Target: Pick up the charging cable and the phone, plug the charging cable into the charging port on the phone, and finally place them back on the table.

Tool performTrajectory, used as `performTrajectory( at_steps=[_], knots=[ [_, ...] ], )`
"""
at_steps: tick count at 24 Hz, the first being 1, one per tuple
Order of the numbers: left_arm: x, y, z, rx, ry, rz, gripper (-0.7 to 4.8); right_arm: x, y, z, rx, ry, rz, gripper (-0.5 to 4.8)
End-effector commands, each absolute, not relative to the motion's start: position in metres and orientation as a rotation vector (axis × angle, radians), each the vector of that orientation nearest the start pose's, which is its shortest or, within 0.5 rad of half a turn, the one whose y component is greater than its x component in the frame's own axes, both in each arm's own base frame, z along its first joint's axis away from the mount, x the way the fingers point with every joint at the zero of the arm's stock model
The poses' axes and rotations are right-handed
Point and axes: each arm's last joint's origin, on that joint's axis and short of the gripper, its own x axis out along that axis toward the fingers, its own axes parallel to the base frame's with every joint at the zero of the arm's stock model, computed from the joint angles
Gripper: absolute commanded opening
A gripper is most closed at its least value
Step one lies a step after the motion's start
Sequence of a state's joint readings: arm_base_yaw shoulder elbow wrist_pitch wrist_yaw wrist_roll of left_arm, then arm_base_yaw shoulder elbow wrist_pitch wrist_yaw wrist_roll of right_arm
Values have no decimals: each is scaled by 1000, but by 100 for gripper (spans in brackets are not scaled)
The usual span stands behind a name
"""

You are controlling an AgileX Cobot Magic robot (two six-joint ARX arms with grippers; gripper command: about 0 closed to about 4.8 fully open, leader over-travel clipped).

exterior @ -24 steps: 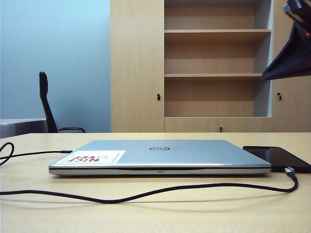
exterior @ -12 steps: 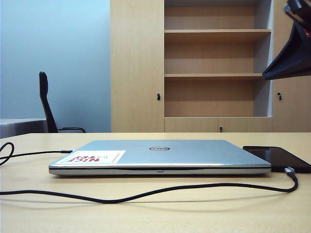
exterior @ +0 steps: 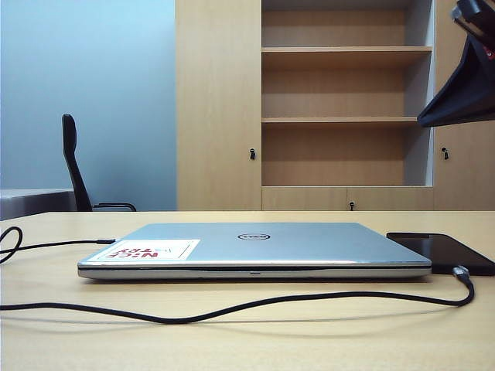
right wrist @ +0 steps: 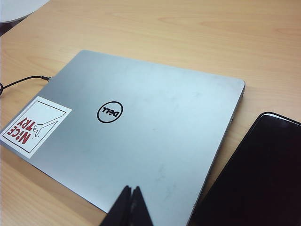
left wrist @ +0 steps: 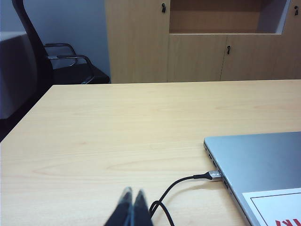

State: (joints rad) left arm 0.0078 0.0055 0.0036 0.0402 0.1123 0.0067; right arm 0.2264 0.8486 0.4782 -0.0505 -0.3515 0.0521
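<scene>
While shut, right claw [right wrist: 130, 203] over laptop [right wrist: 141, 136], phone [right wrist: 254, 174] beside

Bright, even indoor light; soft shadows under the laptop [exterior: 255, 249] and charging cable [exterior: 232, 308] on the tabletop [exterior: 247, 340] — both wrist views slightly soft, foreground blurred.

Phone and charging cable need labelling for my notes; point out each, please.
phone [exterior: 445, 251], exterior view, on its dark screen.
charging cable [exterior: 232, 308], exterior view, on the cord's sagging middle stretch in front of the laptop.
</scene>
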Motion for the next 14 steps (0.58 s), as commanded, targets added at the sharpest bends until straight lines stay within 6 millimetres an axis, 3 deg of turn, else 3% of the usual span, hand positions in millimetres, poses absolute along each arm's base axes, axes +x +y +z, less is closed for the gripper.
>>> performTrajectory(
  at_steps=[1, 11, 14],
  knots=[
    [98, -2, 169, 10, -49, -106, -6, 171, 50, 239, 74, 380, 569, -1],
    [98, -2, 169, 11, -51, -106, -6, 140, 43, 259, 61, 180, 578, -1],
    [98, -2, 169, 11, -51, -106, -6, 131, 37, 255, 53, 114, 476, -1]
  ],
)
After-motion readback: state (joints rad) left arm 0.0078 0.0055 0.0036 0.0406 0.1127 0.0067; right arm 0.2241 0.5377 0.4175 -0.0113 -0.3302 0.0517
